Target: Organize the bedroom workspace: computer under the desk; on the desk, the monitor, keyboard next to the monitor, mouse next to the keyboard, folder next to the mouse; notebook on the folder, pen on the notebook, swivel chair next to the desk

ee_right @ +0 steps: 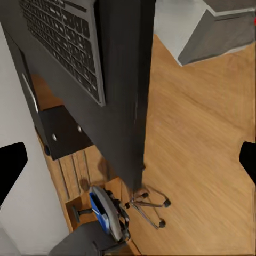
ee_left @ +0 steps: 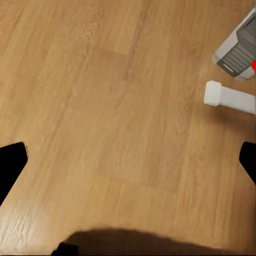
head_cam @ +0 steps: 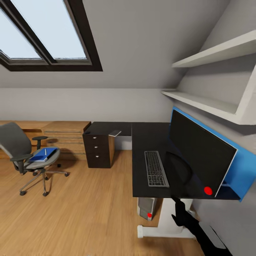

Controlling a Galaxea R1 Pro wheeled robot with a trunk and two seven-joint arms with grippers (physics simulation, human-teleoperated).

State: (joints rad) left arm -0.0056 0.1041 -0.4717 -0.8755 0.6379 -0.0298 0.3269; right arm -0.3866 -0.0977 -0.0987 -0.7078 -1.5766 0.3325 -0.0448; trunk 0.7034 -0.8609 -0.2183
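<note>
The monitor stands on the black desk with the keyboard flat in front of it. Under the desk sits the silver computer. At the left, away from the desk, the swivel chair carries the blue folder with the pale pen on it. The greyish notebook lies on the desk's far wing. The mouse is not made out. My right gripper is open below the desk's front edge, facing the keyboard and chair. My left gripper hangs open over bare floor.
A black drawer unit holds up the desk's far wing, with light wooden cabinets along the back wall. The desk's white leg stands on the floor beside the computer. White shelves hang above the monitor.
</note>
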